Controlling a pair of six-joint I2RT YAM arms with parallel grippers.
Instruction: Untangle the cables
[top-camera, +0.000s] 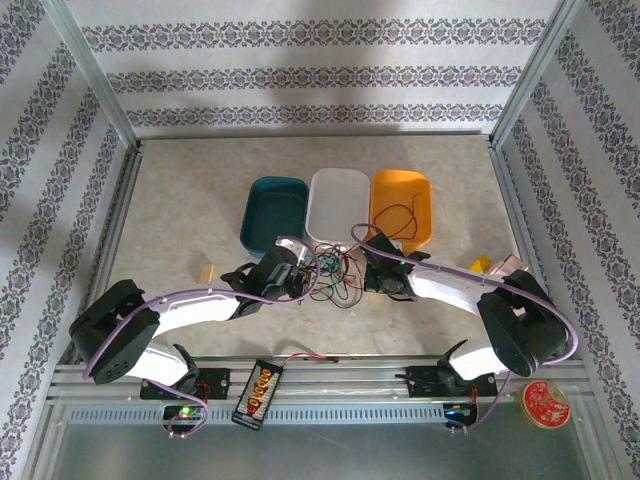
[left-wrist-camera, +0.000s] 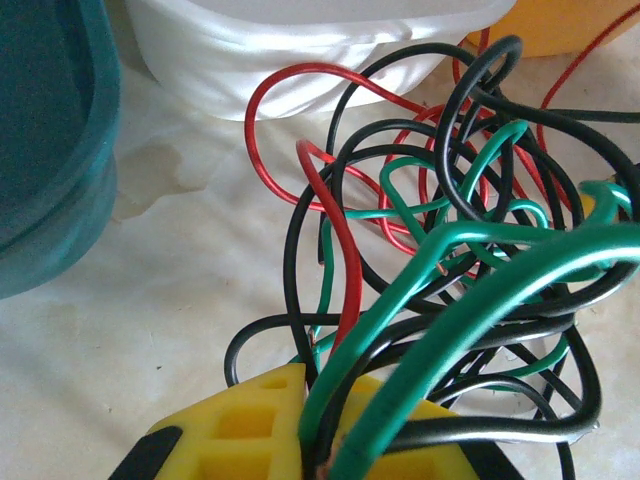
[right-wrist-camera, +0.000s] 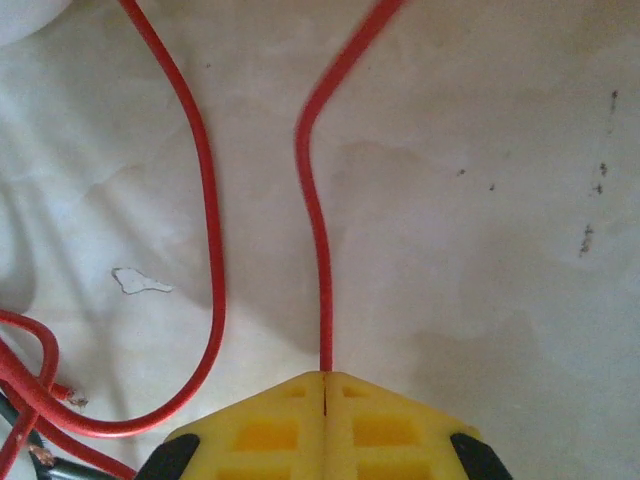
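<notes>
The cables (top-camera: 335, 278) lie as a knot of red, green and black wires on the table in front of the white tray (top-camera: 338, 205). My left gripper (top-camera: 300, 278) is at the knot's left side. In the left wrist view it (left-wrist-camera: 325, 405) is shut on several green and black cables (left-wrist-camera: 450, 250) that rise from between its yellow fingers. My right gripper (top-camera: 376, 270) is at the knot's right side. In the right wrist view it (right-wrist-camera: 326, 378) is shut on a single red cable (right-wrist-camera: 318, 250) that runs straight ahead over the table.
A teal tray (top-camera: 275, 213), the white tray and an orange tray (top-camera: 420, 205) stand in a row behind the knot; a red wire (top-camera: 400, 216) lies in the orange one. A battery pack (top-camera: 258, 392) and a red disc (top-camera: 545, 403) sit near the front rail.
</notes>
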